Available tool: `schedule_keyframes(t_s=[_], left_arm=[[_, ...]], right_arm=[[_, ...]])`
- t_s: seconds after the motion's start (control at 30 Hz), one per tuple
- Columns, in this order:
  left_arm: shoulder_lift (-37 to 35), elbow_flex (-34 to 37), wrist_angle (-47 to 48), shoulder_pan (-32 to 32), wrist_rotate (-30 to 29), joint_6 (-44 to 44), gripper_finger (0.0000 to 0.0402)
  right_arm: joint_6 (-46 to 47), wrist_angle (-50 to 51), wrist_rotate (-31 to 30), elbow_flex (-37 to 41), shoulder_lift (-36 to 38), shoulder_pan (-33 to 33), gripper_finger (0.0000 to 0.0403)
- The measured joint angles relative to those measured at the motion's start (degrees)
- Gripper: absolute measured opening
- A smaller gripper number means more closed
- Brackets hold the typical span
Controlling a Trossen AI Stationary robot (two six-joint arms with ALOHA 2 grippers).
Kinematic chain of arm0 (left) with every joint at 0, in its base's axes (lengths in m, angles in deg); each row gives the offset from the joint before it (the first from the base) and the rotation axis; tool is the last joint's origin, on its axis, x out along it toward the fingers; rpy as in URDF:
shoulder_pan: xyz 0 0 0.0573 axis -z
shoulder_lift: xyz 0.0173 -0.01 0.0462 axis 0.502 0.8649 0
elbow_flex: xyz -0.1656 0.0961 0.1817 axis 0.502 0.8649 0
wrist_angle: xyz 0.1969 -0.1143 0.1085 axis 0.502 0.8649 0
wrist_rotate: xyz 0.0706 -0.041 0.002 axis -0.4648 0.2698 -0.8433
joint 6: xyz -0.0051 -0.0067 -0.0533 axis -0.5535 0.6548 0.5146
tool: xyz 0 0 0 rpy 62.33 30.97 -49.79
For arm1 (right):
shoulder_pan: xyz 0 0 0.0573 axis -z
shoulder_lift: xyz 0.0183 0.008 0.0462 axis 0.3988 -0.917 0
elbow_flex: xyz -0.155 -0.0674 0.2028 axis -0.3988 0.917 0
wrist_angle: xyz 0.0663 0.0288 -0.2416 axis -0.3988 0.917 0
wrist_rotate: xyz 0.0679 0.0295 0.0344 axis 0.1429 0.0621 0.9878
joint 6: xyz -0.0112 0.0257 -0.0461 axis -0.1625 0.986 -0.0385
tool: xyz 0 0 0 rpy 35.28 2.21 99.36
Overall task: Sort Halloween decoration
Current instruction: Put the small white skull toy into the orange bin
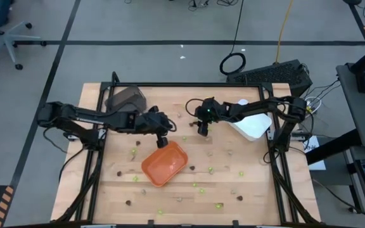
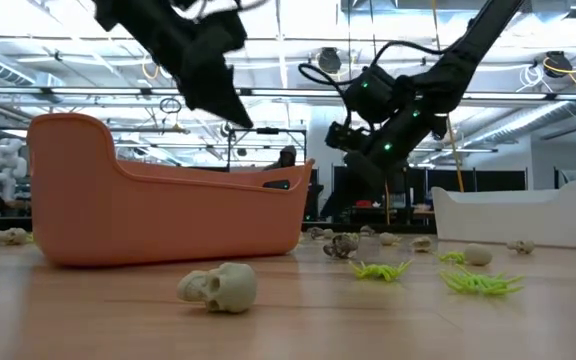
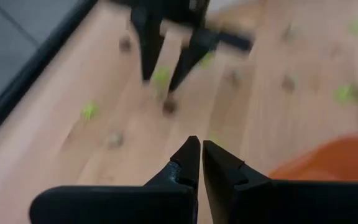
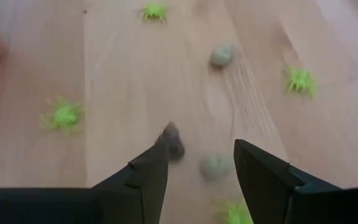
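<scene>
The Halloween decoration (image 1: 210,170) lies scattered over the tabletop (image 1: 106,190) as tiny lime-green, brown and tan-grey pieces. A tan-grey piece (image 4: 215,167) sits between the spread fingers of the right end effector (image 4: 199,163), with a dark brown piece (image 4: 173,144) touching one finger; centring on just one before closing looks wise. The left end effector (image 3: 201,155), closed and apparently empty, hangs just above the orange tray's (image 1: 165,163) far edge. The white tray (image 1: 253,125) sits far right, a dark grey tray (image 1: 127,99) far left.
</scene>
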Motion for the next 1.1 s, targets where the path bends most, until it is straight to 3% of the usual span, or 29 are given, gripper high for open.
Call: schedule_keyframes(t_s=[0.43, 0.73, 1.1], left_arm=[[-0.89, 1.77, -5.24, 2.2, -0.95, -0.43, 0.0022], [-0.89, 1.73, -6.36, 2.94, -1.36, -0.46, 0.0022], [-0.89, 1.73, -6.39, 2.95, -1.36, -0.4, 0.0022]], right_arm=[[-0.5, 3.61, 0.91, -3.23, -3.82, 2.02, 0.0171], [-2.14, 4.52, 2.8, -3.76, -4.06, 2.16, 0.0211], [-1.73, 3.15, 2.81, -3.89, -7.42, 2.34, 0.0181]])
